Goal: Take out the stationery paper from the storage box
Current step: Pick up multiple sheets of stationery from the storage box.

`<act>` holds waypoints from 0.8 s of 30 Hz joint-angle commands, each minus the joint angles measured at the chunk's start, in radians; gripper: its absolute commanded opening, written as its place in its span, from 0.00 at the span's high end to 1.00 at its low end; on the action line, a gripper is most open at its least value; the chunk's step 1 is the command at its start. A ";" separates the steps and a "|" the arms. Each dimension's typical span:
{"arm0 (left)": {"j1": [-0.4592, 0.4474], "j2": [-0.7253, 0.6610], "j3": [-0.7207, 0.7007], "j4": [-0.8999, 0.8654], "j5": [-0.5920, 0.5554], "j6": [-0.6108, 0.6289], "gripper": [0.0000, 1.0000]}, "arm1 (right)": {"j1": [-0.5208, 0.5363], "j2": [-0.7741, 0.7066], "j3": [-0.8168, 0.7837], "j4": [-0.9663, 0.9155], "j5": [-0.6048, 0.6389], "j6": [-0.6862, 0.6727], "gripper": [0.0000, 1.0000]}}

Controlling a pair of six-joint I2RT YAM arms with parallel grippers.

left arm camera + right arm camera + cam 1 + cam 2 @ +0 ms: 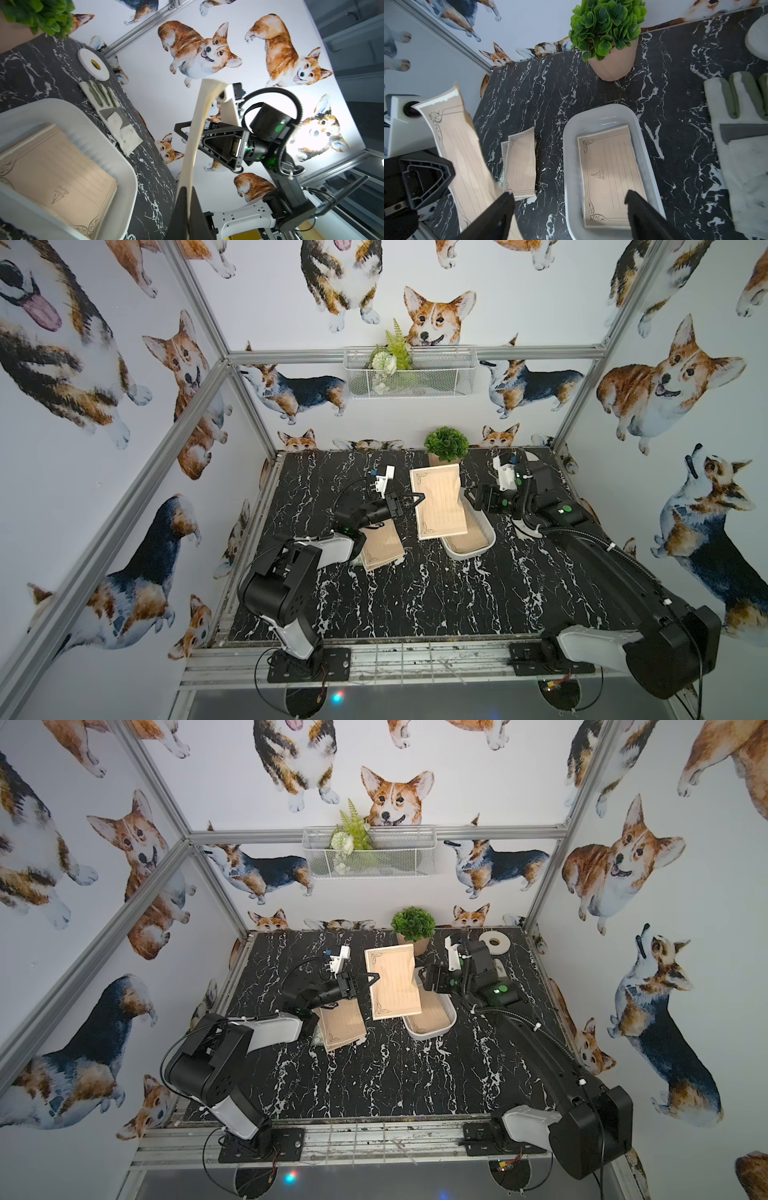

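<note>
Sheet (438, 499): tan, ruled, lifted and tilted over left wall of box (482, 547). More sheets (608, 176) lie inside box.
Left gripper (419, 499) pinches sheet's left edge. Right gripper (468, 495) is spread just beside right edge; contact unclear.
Step, likely: carry sheet to pile (380, 549) on bench (415, 605), left of box.
Next move calls for leftward swing, flat lowering, limp paper kept off right gripper.
Left wrist view alone shows pinch close up, sheet bowed. Right wrist view alone shows box contents squarely.
</note>
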 commanded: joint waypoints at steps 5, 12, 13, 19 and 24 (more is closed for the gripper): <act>0.001 -0.010 0.015 0.150 0.083 -0.101 1.00 | -0.044 0.020 -0.142 0.593 -0.605 0.272 0.09; 0.001 -0.017 0.021 0.150 0.086 -0.109 1.00 | -0.031 0.096 -0.144 0.747 -0.692 0.360 0.25; 0.001 -0.019 0.022 0.150 0.088 -0.108 1.00 | -0.028 0.095 -0.136 0.718 -0.691 0.339 0.32; 0.001 -0.014 0.020 0.150 0.087 -0.108 1.00 | -0.024 0.057 -0.113 0.545 -0.637 0.221 0.68; 0.002 -0.028 0.017 0.150 0.095 -0.109 1.00 | -0.024 0.043 -0.104 0.435 -0.579 0.152 1.00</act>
